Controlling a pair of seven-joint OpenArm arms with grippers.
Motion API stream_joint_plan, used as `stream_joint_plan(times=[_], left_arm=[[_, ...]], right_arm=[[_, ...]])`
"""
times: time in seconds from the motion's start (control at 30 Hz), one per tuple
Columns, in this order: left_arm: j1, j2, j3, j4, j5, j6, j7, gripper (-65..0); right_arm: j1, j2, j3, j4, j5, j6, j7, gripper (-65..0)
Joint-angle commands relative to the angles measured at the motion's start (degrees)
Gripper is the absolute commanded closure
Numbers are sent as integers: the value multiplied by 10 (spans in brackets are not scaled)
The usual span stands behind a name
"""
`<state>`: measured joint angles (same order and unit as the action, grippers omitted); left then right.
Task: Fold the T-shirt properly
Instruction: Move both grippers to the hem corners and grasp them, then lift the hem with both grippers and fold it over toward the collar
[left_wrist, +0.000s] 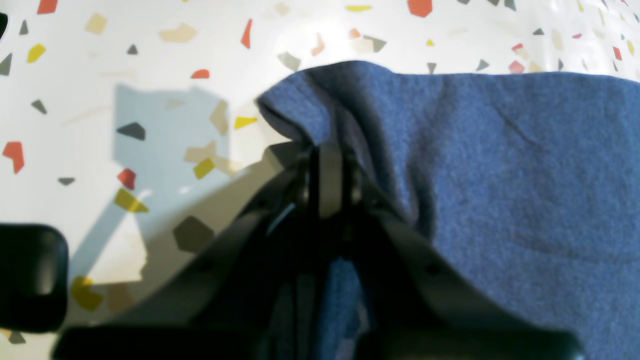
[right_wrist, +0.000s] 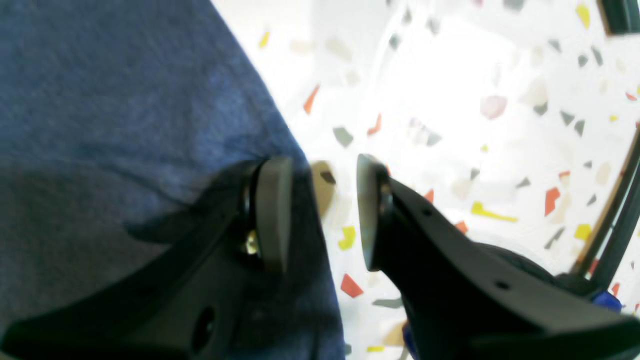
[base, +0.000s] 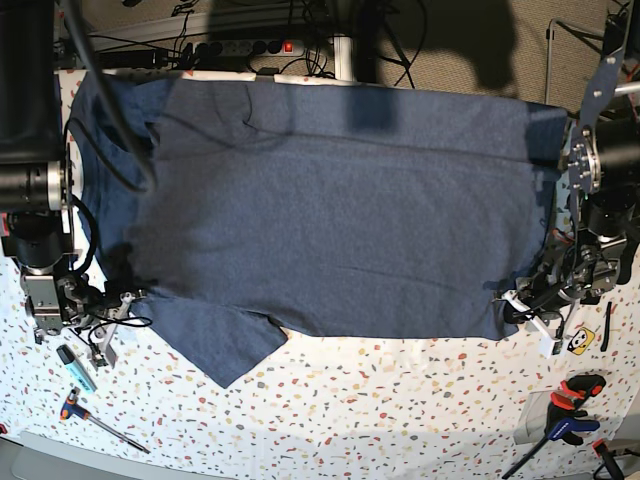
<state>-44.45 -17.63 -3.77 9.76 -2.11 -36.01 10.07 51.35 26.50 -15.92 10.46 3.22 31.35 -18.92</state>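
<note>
The navy T-shirt (base: 330, 210) lies spread flat across the speckled table (base: 380, 420), plain side up, with one sleeve (base: 225, 345) pointing toward the front left. At the shirt's front right corner my left gripper (base: 512, 306) is shut on the hem. The left wrist view shows that gripper (left_wrist: 327, 165) pinching a raised fold of the blue cloth (left_wrist: 500, 175). My right gripper (right_wrist: 322, 210) stands open at the shirt's left edge (right_wrist: 100, 100). One finger (right_wrist: 272, 215) is over the cloth and the other (right_wrist: 370, 215) over bare table. In the base view it (base: 118, 298) sits by the sleeve.
A screwdriver (base: 100, 420) and a small blue tool (base: 75, 367) lie at the front left. Clamps (base: 575, 392) and a yellow sticker (base: 583, 341) are at the front right. A power strip (base: 245, 47) and cables run behind the table's far edge.
</note>
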Motion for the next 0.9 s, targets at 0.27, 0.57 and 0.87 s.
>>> stream_joint_plan(times=[0.27, 0.57, 0.87], left_arm=[[-11, -3, 1, 3, 5, -1, 19, 0], [-11, -3, 1, 3, -63, -1, -13, 0], [-38, -3, 1, 5, -85, -1, -11, 0]], right_arm=[[-15, 6, 1, 6, 4, 3, 1, -119], [-17, 8, 1, 11, 0, 1, 50, 0], [-17, 11, 1, 70, 1, 73, 45, 0]])
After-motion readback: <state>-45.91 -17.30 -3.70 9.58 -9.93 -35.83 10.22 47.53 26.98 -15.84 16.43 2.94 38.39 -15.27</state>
